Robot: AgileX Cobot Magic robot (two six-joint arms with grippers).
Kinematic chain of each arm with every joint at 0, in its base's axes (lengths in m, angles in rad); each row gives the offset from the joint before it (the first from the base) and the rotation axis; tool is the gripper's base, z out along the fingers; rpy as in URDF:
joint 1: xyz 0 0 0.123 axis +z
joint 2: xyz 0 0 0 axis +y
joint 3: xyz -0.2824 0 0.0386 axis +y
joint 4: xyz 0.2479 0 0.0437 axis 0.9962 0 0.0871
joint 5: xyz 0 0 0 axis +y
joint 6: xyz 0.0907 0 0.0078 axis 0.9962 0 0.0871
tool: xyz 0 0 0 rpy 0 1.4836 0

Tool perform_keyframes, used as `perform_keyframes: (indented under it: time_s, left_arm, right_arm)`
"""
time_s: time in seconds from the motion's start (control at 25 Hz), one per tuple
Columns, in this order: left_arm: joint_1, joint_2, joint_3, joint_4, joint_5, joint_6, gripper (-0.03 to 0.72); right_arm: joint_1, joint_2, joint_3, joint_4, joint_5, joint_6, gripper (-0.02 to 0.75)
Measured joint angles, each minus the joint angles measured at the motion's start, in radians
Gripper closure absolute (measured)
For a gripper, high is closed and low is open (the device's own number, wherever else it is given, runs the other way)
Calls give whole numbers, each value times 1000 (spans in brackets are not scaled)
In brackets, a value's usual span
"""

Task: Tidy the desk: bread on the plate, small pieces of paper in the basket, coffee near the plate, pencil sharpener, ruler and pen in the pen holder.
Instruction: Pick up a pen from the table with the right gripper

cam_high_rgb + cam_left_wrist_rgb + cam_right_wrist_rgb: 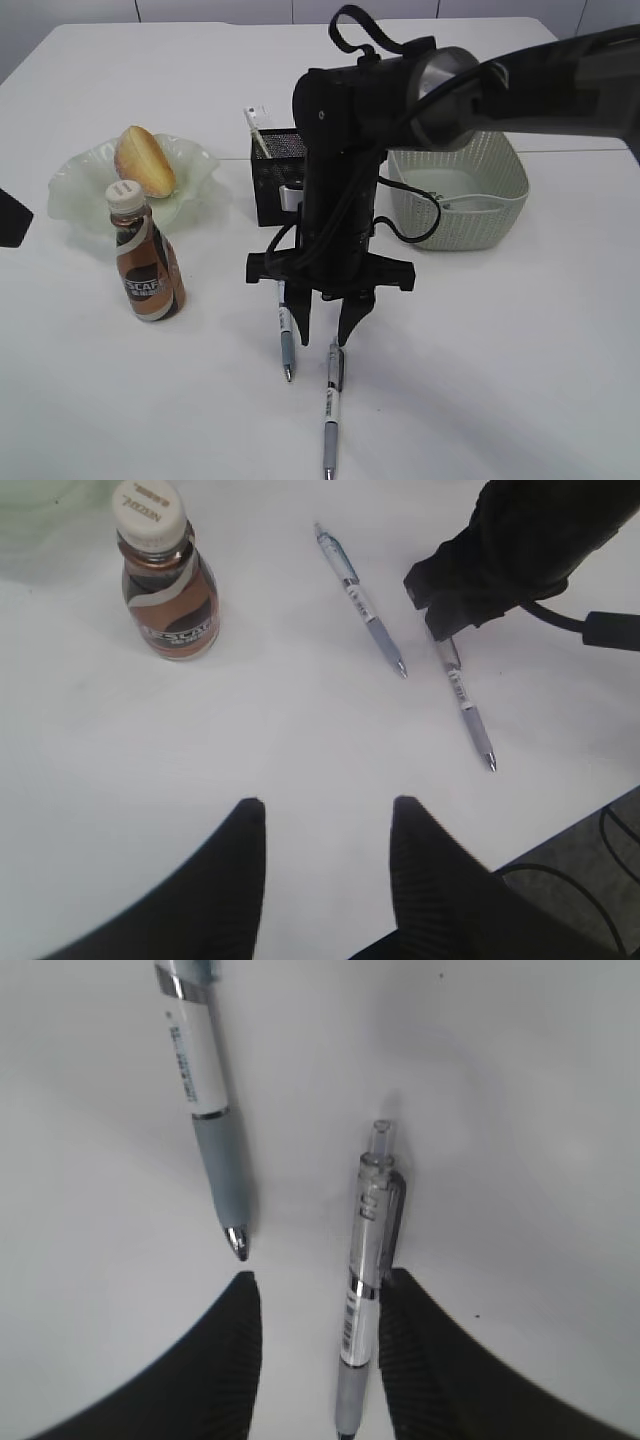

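My right gripper [315,1360] is spread around the lower pen [365,1290]. It looks light, stiff and slippery, so I'd pinch its middle.

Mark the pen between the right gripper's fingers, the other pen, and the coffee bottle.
pen between the fingers [362,1290], right wrist view, clear upper barrel.
other pen [205,1090], right wrist view, white barrel.
coffee bottle [148,265], exterior view, label.
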Motion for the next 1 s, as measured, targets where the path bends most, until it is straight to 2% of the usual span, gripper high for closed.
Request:
perform_keyframes:
  time_s: [0.32,1.0]
  left_arm:
    - [0,0,0,10,-2,0,381]
    - [0,0,0,16,-6,0,381]
  right_arm:
    - [0,21,0,-47,-2,31,444]
    - [0,52,34,-42,-53,16,440]
